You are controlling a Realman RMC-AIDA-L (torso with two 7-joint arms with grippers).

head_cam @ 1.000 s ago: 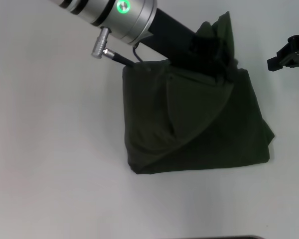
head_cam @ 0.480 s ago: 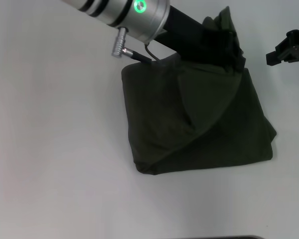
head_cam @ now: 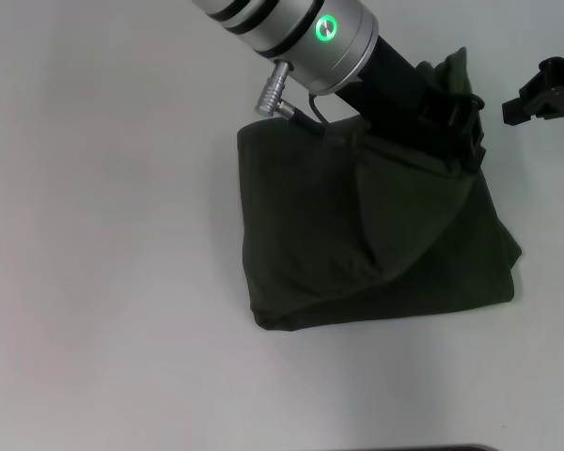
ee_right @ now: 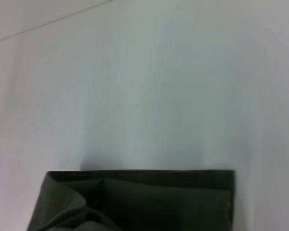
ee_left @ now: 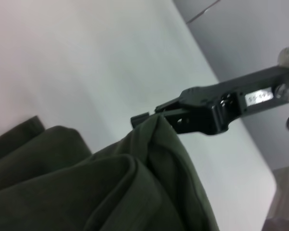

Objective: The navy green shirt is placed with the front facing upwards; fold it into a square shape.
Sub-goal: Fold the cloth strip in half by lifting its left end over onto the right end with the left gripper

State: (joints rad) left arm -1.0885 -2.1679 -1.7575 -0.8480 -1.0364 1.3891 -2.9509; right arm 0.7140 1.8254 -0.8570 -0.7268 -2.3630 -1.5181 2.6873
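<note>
The navy green shirt lies on the white table as a dark olive, roughly square folded bundle; its letters and neck label are hidden. My left gripper reaches in from the upper left to the bundle's far right corner. It is shut on a raised fold of the shirt that stands up around it. That fold fills only the lower left part of the left wrist view. The bundle's straight edge shows in the right wrist view. My right gripper hangs apart from the shirt at the far right, and also shows in the left wrist view.
The white table surrounds the shirt on the left and front. A silver cable plug sticks out of my left wrist just above the shirt's far left corner. A dark edge shows at the table's front.
My left arm has moved to the right and slightly nearer, carrying the raised fold of the shirt with it. The diagonal flap has shifted right. The right gripper has stayed put.
</note>
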